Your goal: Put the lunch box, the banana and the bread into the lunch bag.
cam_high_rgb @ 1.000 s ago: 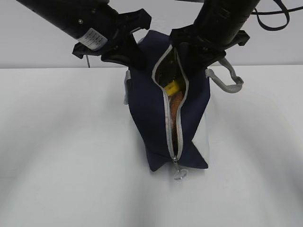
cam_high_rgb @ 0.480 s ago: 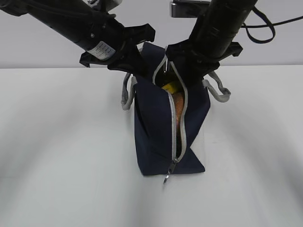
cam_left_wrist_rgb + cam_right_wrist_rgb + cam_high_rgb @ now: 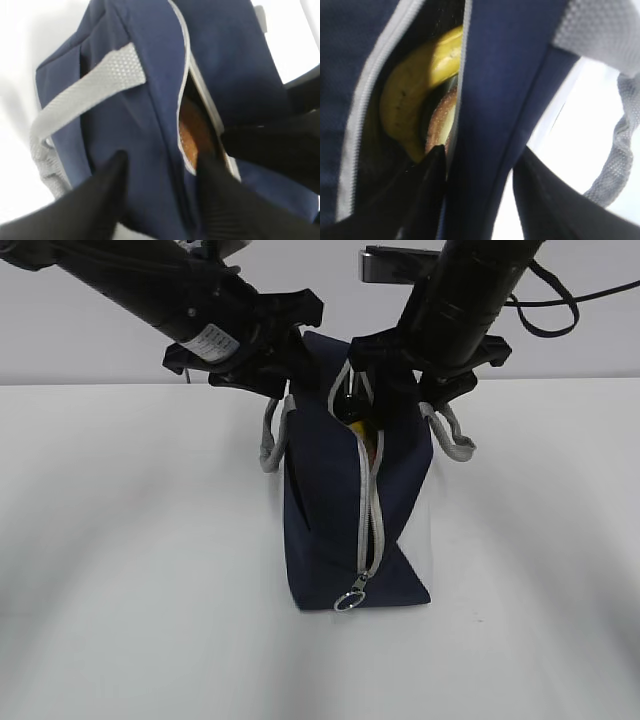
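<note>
The navy lunch bag (image 3: 320, 510) stands on the white table, its zipper partly open at the far end. My left gripper (image 3: 285, 390) straddles the bag's left wall, one finger (image 3: 110, 185) outside and one in the opening, jaws apart. My right gripper (image 3: 395, 390) straddles the right wall the same way, one finger (image 3: 432, 190) inside. The banana (image 3: 415, 95) lies inside the bag, a bit of yellow showing in the exterior view (image 3: 363, 426). The bread (image 3: 192, 132) lies inside beside it and shows in the right wrist view (image 3: 440, 117). The lunch box is hidden.
The zipper's metal ring pull (image 3: 350, 602) hangs at the bag's near end. Grey webbing handles hang on each side, left (image 3: 268, 440) and right (image 3: 450, 435). The white table (image 3: 130, 570) surrounds the bag.
The bag has straightened from a tilt and its near end shifted left. The opening has narrowed, hiding most of the bread and banana. Both arms moved slightly down.
</note>
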`<state>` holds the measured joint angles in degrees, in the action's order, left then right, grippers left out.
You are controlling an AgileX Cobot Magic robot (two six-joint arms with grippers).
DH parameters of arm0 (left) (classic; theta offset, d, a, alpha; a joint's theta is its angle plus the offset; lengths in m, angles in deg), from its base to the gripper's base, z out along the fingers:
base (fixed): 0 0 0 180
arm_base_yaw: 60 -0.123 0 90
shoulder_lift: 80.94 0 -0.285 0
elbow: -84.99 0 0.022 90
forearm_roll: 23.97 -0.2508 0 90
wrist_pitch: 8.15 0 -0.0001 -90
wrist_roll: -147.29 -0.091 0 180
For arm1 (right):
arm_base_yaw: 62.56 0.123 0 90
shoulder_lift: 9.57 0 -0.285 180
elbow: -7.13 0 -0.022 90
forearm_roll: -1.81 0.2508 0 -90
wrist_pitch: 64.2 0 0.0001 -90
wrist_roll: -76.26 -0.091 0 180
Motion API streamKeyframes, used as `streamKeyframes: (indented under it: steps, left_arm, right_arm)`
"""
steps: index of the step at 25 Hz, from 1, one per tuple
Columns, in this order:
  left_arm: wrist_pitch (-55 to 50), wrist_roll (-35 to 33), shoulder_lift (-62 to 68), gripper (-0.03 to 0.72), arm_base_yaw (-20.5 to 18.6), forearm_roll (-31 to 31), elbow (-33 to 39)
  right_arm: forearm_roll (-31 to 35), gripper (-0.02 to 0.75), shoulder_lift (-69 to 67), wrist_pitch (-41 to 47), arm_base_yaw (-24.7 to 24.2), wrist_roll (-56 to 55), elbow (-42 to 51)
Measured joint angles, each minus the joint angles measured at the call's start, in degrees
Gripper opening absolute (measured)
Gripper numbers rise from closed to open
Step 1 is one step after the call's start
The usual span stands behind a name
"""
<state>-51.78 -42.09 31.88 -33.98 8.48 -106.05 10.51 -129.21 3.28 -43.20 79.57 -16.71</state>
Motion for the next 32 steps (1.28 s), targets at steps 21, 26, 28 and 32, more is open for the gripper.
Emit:
streamKeyframes:
  steps: [21,26,28,32]
  left_arm:
    - [-7.1,-1.9,-13.8,0.442,1.9,-6.7,7.6]
    - [-3.6,-5.0,-19.0,0.435,4.4,-6.8,16.5]
    - [-2.5,-6.2,-21.0,0.435,4.9,-6.7,18.8]
    - [-1.4,-7.7,-24.2,0.435,5.1,-6.5,21.8]
  right_arm:
    - [0.2,0.363,31.4,-19.2,0.0,1.9,32.5]
    - [2.3,0.363,40.7,-25.0,0.0,6.4,46.2]
    - [5.3,0.363,43.7,-26.7,0.0,10.0,50.9]
    - [16.7,0.363,46.6,-29.0,0.0,23.0,59.9]
